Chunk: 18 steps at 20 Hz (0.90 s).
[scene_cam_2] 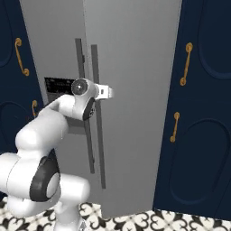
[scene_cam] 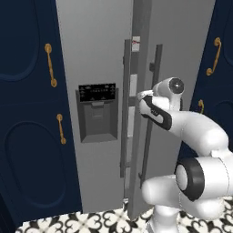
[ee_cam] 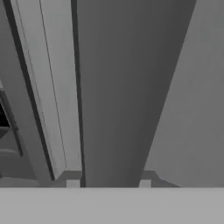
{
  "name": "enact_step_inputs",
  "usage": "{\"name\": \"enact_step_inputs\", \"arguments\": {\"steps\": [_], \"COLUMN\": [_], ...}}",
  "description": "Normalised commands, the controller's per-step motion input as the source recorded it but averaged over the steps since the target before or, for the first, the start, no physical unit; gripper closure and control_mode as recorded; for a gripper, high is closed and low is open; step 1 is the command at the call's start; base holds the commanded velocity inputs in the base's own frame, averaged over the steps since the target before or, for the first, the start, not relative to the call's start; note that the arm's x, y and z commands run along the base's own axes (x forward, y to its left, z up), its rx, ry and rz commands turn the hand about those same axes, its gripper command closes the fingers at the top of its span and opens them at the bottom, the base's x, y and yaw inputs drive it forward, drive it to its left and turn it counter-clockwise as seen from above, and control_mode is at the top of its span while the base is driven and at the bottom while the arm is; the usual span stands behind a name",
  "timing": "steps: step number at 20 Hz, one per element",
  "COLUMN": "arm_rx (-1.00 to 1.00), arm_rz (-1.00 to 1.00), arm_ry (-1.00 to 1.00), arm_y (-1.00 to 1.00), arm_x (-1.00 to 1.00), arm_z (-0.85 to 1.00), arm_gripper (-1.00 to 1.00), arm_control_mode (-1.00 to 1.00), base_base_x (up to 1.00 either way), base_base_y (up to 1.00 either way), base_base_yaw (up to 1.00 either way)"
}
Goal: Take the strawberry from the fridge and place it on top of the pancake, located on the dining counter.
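Observation:
The fridge point(scene_cam: 98, 50) point(scene_cam_2: 135, 67) stands tall and light grey right in front of me, with a dark dispenser panel point(scene_cam: 97, 92) on its left door. My gripper point(scene_cam: 144, 96) point(scene_cam_2: 108, 92) point(ee_cam: 108, 181) is shut on the right door's long vertical handle point(scene_cam: 157, 63) point(scene_cam_2: 95, 63) point(ee_cam: 122, 96) at about mid height. In the hand view the grey bar runs between both fingertips point(ee_cam: 72, 182). The right door stands slightly ajar, showing its edge point(scene_cam: 141, 27) and a pale strip of the gap point(ee_cam: 52, 87). The strawberry is hidden inside. The pancake and the dining counter are out of view.
Navy cabinets with brass handles flank the fridge on the left point(scene_cam: 27, 113) and on the right point(scene_cam_2: 203, 113). The left door's handle point(scene_cam: 126, 91) point(scene_cam_2: 80, 54) hangs close beside the gripped one. Patterned black-and-white floor tiles point(scene_cam: 91, 223) lie below.

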Motion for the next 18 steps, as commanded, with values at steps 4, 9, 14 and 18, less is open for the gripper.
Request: {"name": "enact_step_inputs", "arguments": {"steps": [4,9,14,18], "arm_rx": [0.0,0.07,0.12,0.14], "arm_rz": [0.0,0.0,0.0,0.0], "arm_ry": [0.0,0.0,0.04,0.11], "arm_y": [-0.64,-0.67,-0.75,-0.78], "arm_x": [-0.85,-0.59,-0.46,-0.56], "arm_z": [0.0,0.0,0.0,0.0], "arm_gripper": [1.0,1.0,1.0,1.0], "arm_control_mode": [-1.0,-1.0,-1.0,-1.0], "base_base_x": [0.0,0.0,0.0,0.0], "base_base_y": [0.0,0.0,0.0,0.0], "base_base_yaw": [0.0,0.0,0.0,0.0]}}
